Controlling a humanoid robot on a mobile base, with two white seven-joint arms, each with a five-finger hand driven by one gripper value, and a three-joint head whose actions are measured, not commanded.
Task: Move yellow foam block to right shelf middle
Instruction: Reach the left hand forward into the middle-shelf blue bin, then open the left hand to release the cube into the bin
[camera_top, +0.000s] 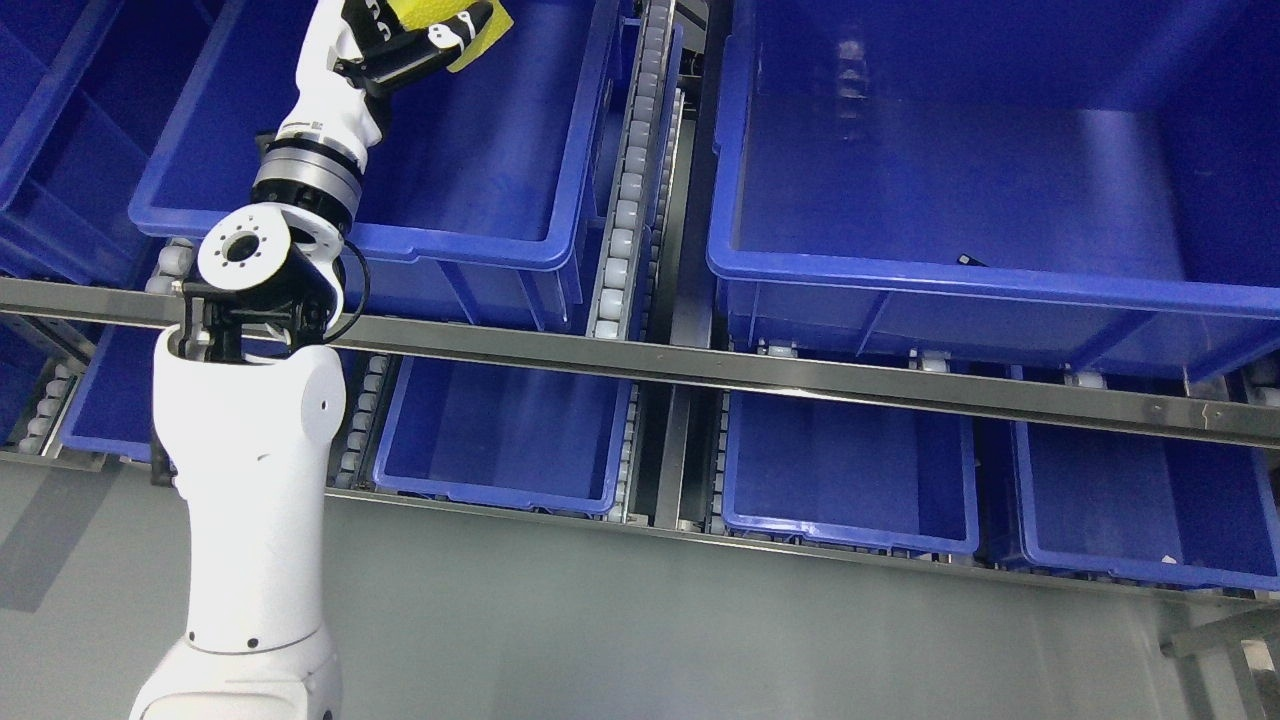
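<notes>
Nearest the camera, the white, smooth-shelled left arm (250, 520) rises from the bottom edge at the lower left, over a bare grey floor (700, 640). Its upper part ends in a round white joint cap with a ring of small holes (243, 250), with a black cable looping beside it.

Behind the arm runs a long brushed-metal shelf rail (800, 375), slanting slightly downward to the right. Below and beyond that rail sits a lower row of open blue plastic bins (850, 470), side by side on white roller tracks.

Above the rail, on the next shelf level, stand two larger bins. The big blue plastic bin on the left (470, 150) has the forearm reaching over its front rim. A strip of white conveyor rollers (625, 200) in a metal frame separates it from the wide blue plastic bin on the right (1000, 200), whose inside shows only a small dark speck near the front wall.

Farthest up, at the top edge, the black-and-white left hand (420, 40) is open at the yellow foam block (470, 25), its fingers reaching across the block's face. The block is in the left bin, partly cut off by the top of the view.
</notes>
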